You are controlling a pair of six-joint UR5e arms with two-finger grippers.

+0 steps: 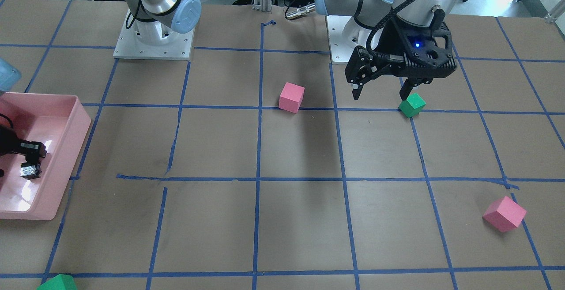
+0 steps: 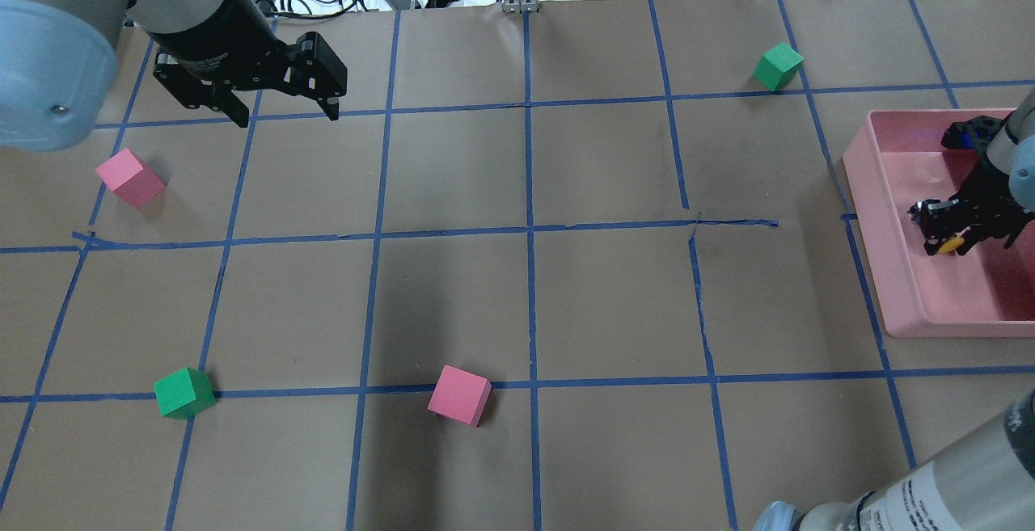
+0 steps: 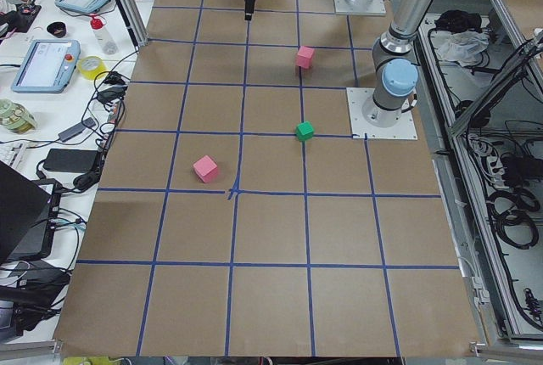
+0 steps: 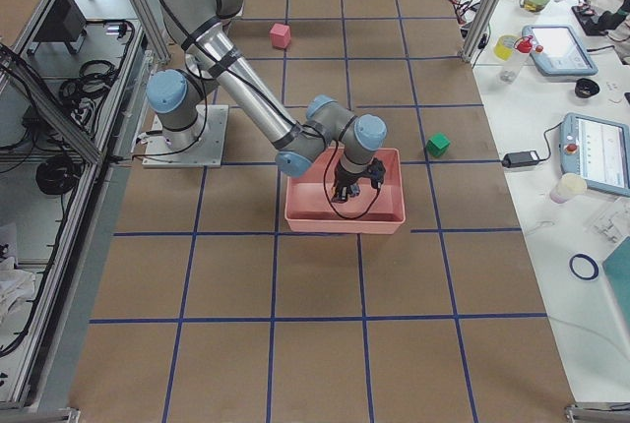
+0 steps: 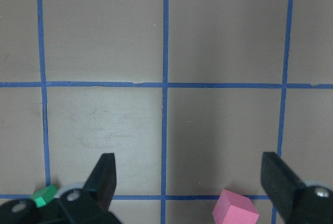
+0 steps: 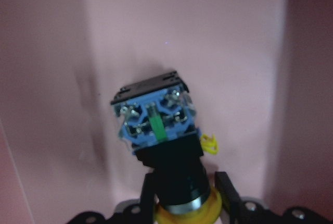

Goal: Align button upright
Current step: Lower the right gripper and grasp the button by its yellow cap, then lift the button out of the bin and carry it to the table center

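The button [image 6: 156, 125] has a yellow cap, a black body and a blue-and-clear contact block with a green strip. My right gripper [image 6: 184, 182] is closing on its black body just above the cap, inside the pink tray [image 2: 889, 272]. The contact block points sideways over the tray floor, tilted a little to the left. In the overhead view the yellow cap [image 2: 952, 246] shows under the right gripper [image 2: 946, 236]. I cannot tell whether the button touches the floor. My left gripper [image 2: 279, 115] is open and empty, high over the table's far left.
Two pink cubes [image 2: 129, 178] [image 2: 459, 395] and two green cubes [image 2: 184, 393] [image 2: 778, 66] lie scattered on the brown paper with its blue tape grid. The tray walls [image 1: 81, 122] close in around the right gripper. A green cube [image 1: 412, 104] lies just below the left gripper [image 1: 384, 93].
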